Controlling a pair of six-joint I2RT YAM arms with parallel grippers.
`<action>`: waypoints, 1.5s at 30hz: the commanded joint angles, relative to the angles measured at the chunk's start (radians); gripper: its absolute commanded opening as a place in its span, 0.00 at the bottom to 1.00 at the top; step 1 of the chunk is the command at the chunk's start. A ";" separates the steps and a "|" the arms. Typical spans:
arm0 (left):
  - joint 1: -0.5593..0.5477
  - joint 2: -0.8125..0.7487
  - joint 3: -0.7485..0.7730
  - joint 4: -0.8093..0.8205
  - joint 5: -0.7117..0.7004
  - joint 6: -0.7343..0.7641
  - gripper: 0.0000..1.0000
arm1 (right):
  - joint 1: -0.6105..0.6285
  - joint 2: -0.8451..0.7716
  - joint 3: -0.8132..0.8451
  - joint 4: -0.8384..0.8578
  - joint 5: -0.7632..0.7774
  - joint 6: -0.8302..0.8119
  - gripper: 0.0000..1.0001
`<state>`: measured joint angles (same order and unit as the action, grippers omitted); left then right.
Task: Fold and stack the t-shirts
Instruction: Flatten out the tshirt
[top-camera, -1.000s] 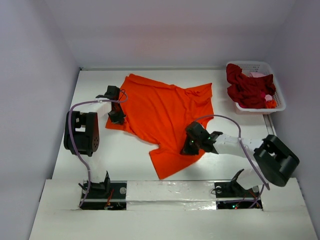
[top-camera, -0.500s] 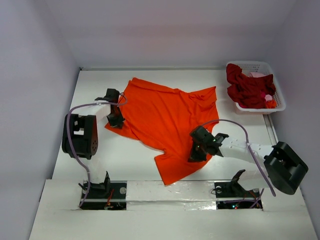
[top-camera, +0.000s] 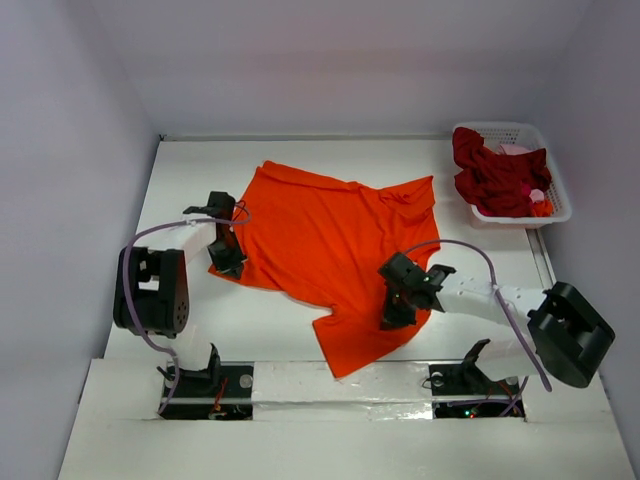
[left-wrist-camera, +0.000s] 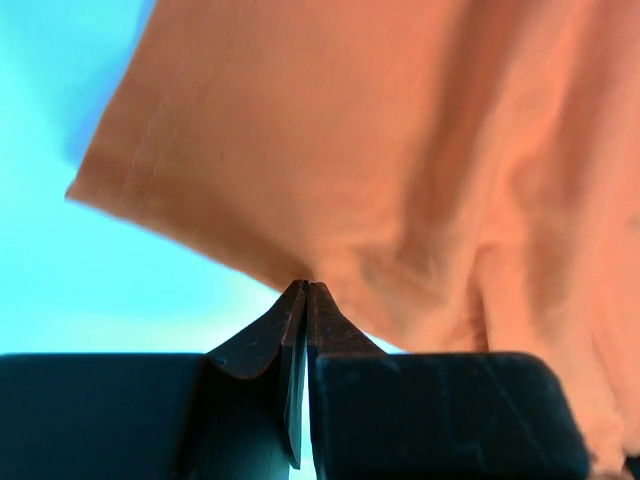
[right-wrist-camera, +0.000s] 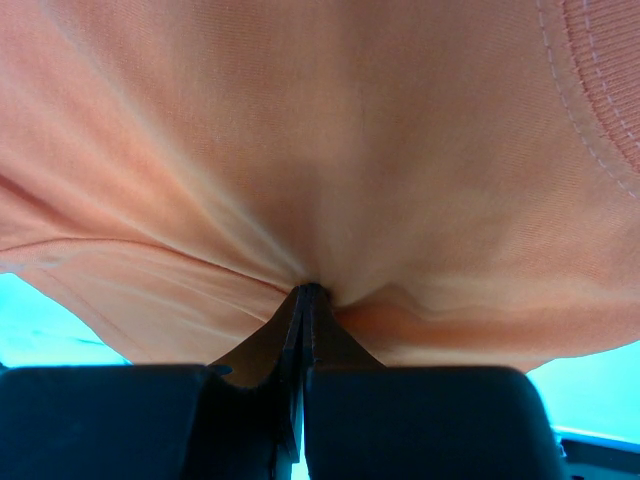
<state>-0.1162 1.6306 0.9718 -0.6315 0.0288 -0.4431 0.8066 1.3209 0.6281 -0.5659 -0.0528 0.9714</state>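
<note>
While the left gripper (top-camera: 227, 262) and right gripper (top-camera: 392, 318) pinch the orange t-shirt (top-camera: 320, 235), it has slid nearer, probably spreading for folding.

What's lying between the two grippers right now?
The orange t-shirt: its cloth spans from the left gripper to the right gripper, and each is shut on an edge of it. The top view shows this.

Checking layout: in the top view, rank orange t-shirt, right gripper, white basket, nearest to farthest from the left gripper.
1. orange t-shirt, its left edge pinched by the left gripper.
2. right gripper, near centre-right.
3. white basket, far right corner.
</note>
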 joint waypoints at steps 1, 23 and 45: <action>0.001 -0.092 -0.033 -0.074 0.037 -0.005 0.00 | 0.011 0.012 0.033 -0.077 0.014 -0.025 0.00; 0.001 -0.046 0.143 0.007 -0.234 -0.078 0.00 | 0.020 0.041 0.113 -0.078 0.001 -0.057 0.00; 0.001 0.149 0.002 -0.019 -0.247 -0.080 0.00 | 0.020 0.063 0.263 -0.086 0.002 -0.100 0.00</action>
<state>-0.1169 1.7424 1.0641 -0.5861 -0.2142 -0.5110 0.8188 1.3750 0.8623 -0.6468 -0.0593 0.8909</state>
